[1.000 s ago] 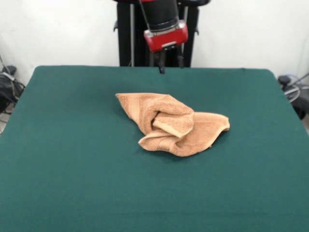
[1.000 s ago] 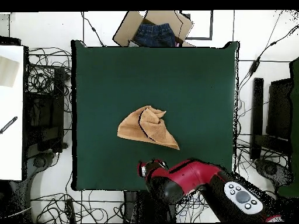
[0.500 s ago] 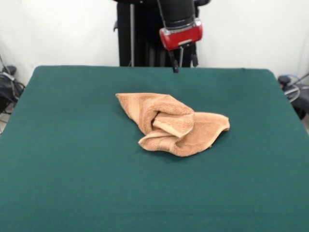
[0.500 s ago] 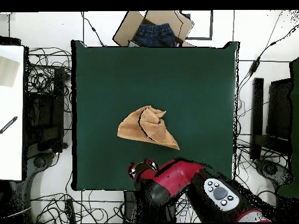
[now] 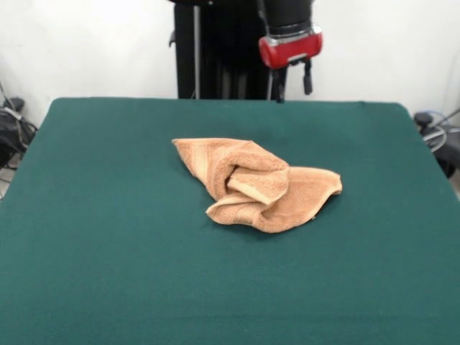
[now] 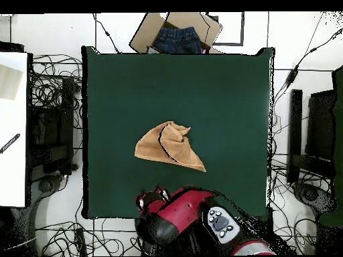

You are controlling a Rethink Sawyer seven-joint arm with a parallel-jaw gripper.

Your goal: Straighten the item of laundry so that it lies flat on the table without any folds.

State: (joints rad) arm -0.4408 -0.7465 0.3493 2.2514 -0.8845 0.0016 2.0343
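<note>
The item of laundry [image 5: 259, 183], an orange-tan towel, lies crumpled near the middle of the dark green table [image 5: 108, 230], with folds rolled over its centre and one corner pointing to the far left. From overhead the towel [image 6: 167, 146] is a rumpled triangle on the table [image 6: 221, 94]. My gripper [image 5: 293, 85] hangs under a red wrist above the table's far edge, well clear of the towel, open with nothing between its fingers. In the overhead view the gripper [image 6: 150, 199] sits at the table's bottom edge, below the towel.
A cardboard box [image 6: 147, 32] holding blue jeans [image 6: 177, 39] stands just past the table's top edge in the overhead view. Cables and black equipment [image 6: 57, 127] line both sides. A white surface [image 6: 13, 127] lies at the far left.
My gripper has swung steadily along the table's far edge, rightward in the front view and leftward in the overhead view. The towel has not moved.
</note>
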